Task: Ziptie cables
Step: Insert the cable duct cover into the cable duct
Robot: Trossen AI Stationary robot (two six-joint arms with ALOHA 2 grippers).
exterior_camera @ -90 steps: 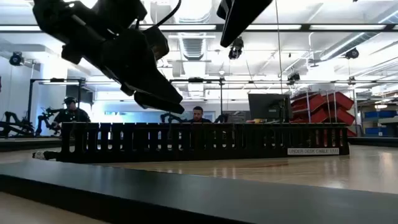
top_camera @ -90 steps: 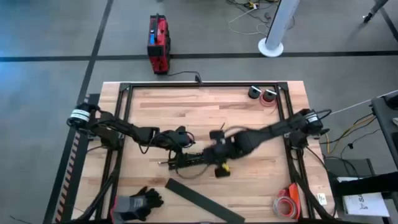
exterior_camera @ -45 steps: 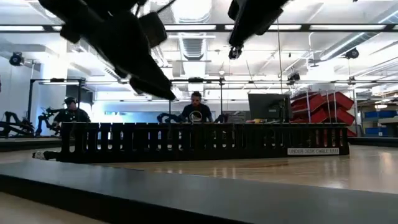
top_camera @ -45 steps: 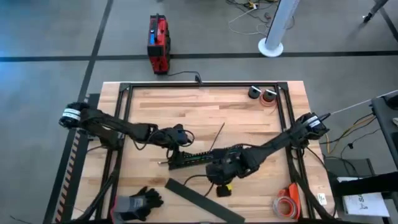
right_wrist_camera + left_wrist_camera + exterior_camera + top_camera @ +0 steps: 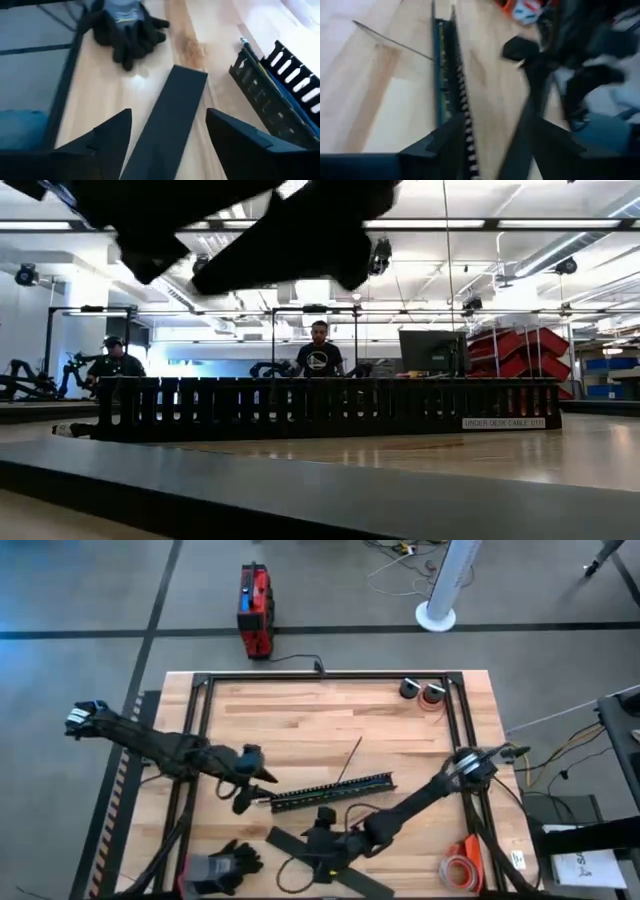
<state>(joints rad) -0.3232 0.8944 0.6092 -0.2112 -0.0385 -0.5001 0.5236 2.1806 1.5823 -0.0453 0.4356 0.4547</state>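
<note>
The cables, thin green and blue wires, lie inside the long black slotted strip on the table's middle. My left gripper hovers at the strip's left end, open; in its wrist view the strip's end runs between its fingers, and I cannot tell whether it touches them. My right gripper is open over a flat black strip near the table's front edge, its fingers on either side of that strip and apart from it. A thin black ziptie lies flat beyond the slotted strip.
A black and grey glove lies at the near left corner. Tape rolls sit near right, and small round objects far right. A black frame rims the table. People stand beyond the table in the low view.
My right gripper has swung from over the slotted strip's middle toward the near edge and left, ending above the flat strip. My left gripper has drawn back toward the table's left, still at the strip's left end. With my right arm away, the whole slotted strip has come into sight.
</note>
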